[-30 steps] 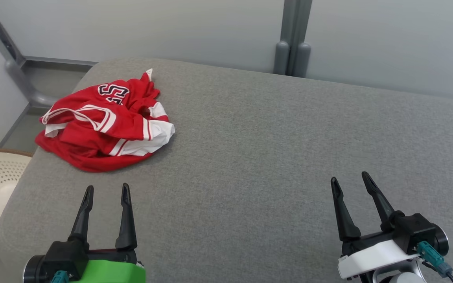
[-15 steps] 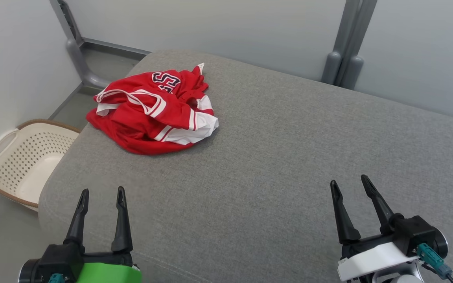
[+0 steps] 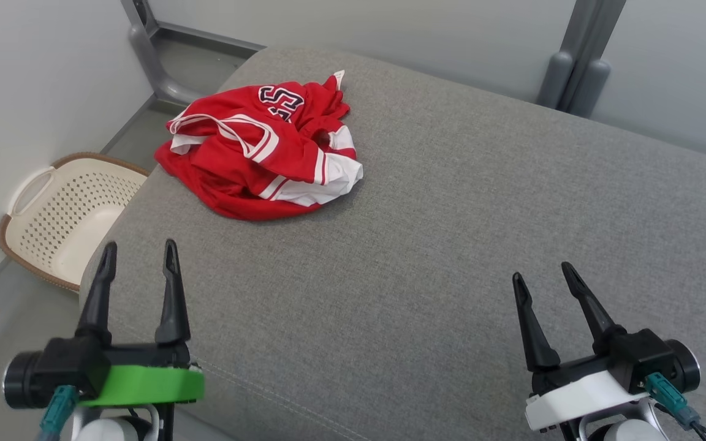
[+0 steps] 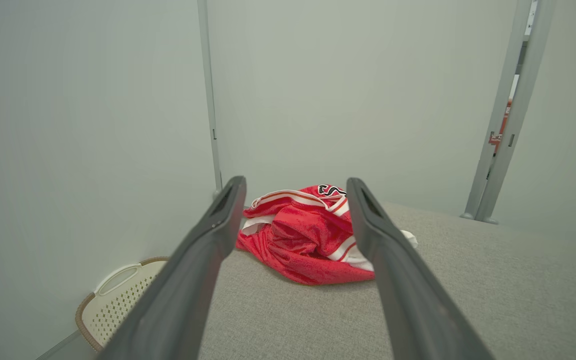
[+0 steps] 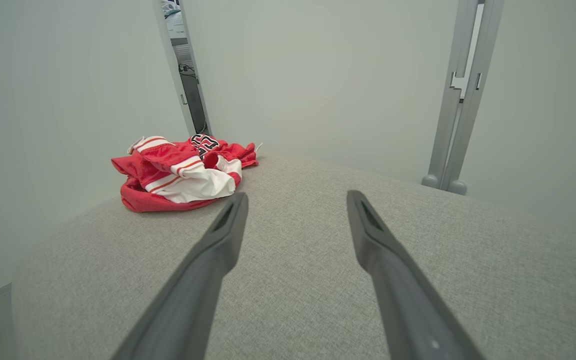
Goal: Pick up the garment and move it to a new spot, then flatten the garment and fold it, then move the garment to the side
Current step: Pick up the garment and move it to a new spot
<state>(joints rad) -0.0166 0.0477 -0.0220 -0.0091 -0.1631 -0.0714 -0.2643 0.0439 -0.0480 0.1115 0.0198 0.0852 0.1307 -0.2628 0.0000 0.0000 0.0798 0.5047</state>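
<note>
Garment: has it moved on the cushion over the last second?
No. The garment lies at the same far-left corner of the grey cushion, folds unchanged; the camera turned.

Red, white-striped garment (image 3: 255, 153), grey cushion (image 3: 451, 245)

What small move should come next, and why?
Probably reach the left end effector forward toward the crumpled red garment: it lies untouched on the grey cushion, straight ahead of that open end effector, farther from the right end effector.
</note>
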